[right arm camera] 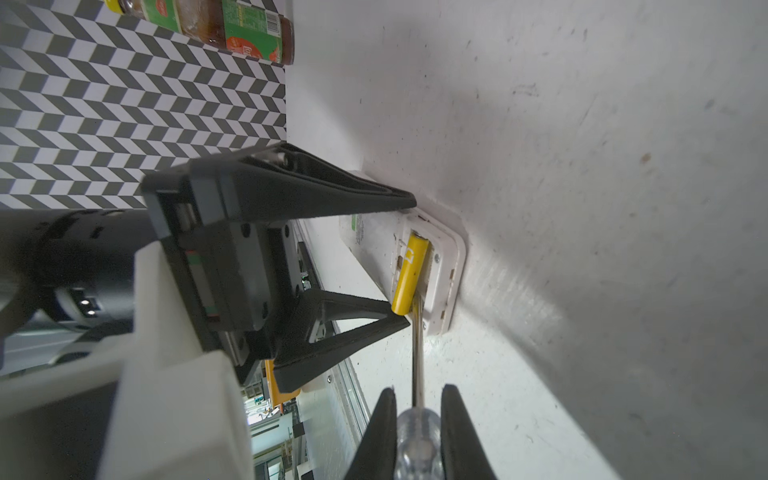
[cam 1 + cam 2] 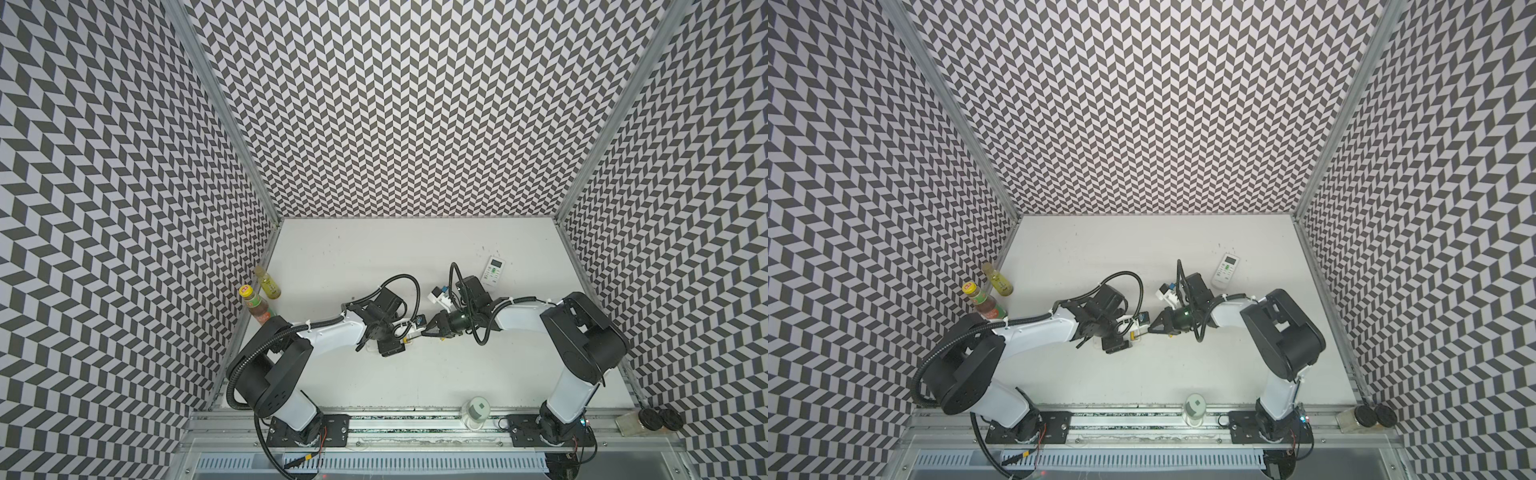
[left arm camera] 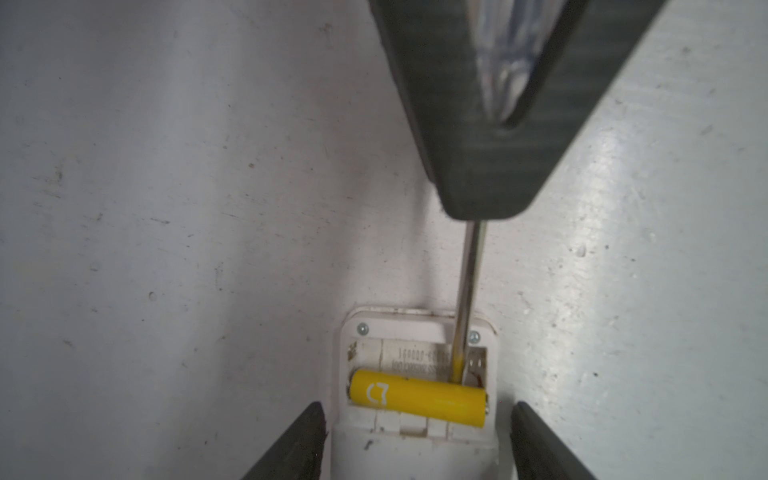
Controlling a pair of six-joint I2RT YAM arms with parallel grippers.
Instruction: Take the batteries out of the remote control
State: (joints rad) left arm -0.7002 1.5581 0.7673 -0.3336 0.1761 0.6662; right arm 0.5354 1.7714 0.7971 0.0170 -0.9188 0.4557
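The white desk (image 2: 374, 374) carries all, and the two arms meet near its middle. The left end effector (image 3: 417, 405) stands with one finger on each long side of the remote (image 3: 415, 453), very close to its edges; whether it really presses on the remote or only frames it, I cannot tell from these views. The right end effector (image 1: 419, 390) is clenched on the clear handle of the screwdriver (image 1: 417, 365). The remote lies on the desk with its back up and its cover off, so the bay is open. One slot of the bay is empty. The steel shaft goes down into this empty slot, and its tip touches the side of the yellow battery (image 3: 415, 399) near one end. The battery lies in the other slot, the one nearer to the left wrist. The step in hand is, I judge, to lever this battery out. To do it well, the left side should hold the remote firm, so it does not slide. The tip should go under the end of the battery, not push against its side. Then a small, slow tilt of the handle is enough; a strong one may let the tip slip or make the battery jump and roll away.
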